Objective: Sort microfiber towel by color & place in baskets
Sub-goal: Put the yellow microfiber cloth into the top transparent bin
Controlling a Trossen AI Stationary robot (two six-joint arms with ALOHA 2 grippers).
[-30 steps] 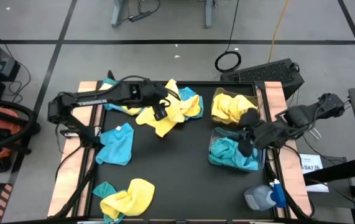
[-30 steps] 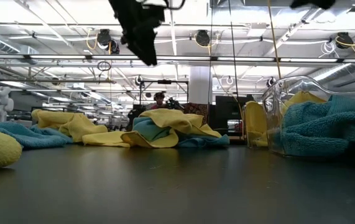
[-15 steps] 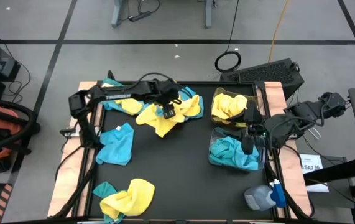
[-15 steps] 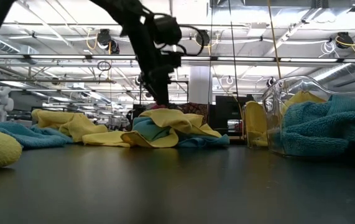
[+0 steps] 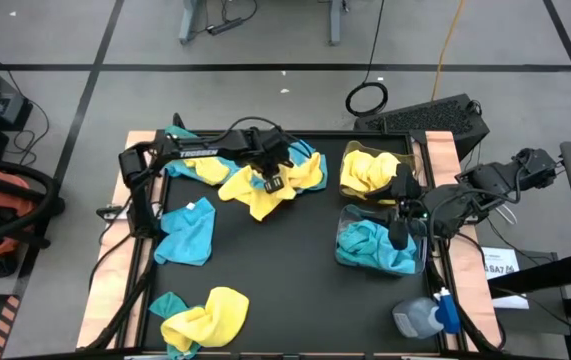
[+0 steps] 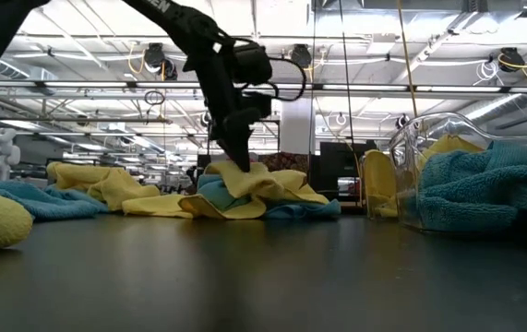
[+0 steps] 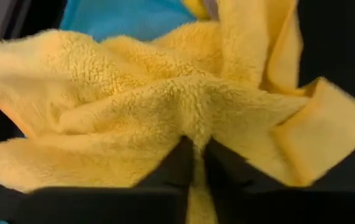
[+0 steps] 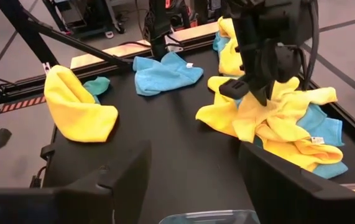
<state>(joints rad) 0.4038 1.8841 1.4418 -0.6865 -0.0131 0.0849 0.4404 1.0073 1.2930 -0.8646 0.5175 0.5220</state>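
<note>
A heap of yellow and teal microfiber towels lies at the table's far middle. My left gripper (image 5: 270, 181) stands on it, shut on the top yellow towel (image 5: 248, 196), also seen in the low view (image 6: 268, 184). Two clear baskets stand at the right: the far one (image 5: 412, 158) holds yellow towels, the near one (image 5: 417, 268) holds teal towels. My right gripper (image 5: 397, 226) hangs open above the near basket, nothing between its fingers (image 8: 124, 177). My left gripper pinches a raised fold (image 7: 193, 127) of the yellow towel between its two fingers (image 7: 172, 168), near the towel's middle. The fingers come steeply from above, slanting down (image 6: 235, 157). The rest of the towel lies slack on the heap and the table.
A teal towel (image 5: 187, 231) lies at the left, a yellow and teal bundle (image 5: 205, 318) at the near left, more towels (image 5: 190, 165) at the far left. A blue-capped grey bottle (image 5: 425, 316) lies near right; a black wedge-shaped box sits beyond the table.
My left gripper has come down and toward the table's right onto the heap, tipping steeper, and has shut on a fold of the yellow towel, which now bunches up at the fingers. My right gripper has risen a little above the near basket.
</note>
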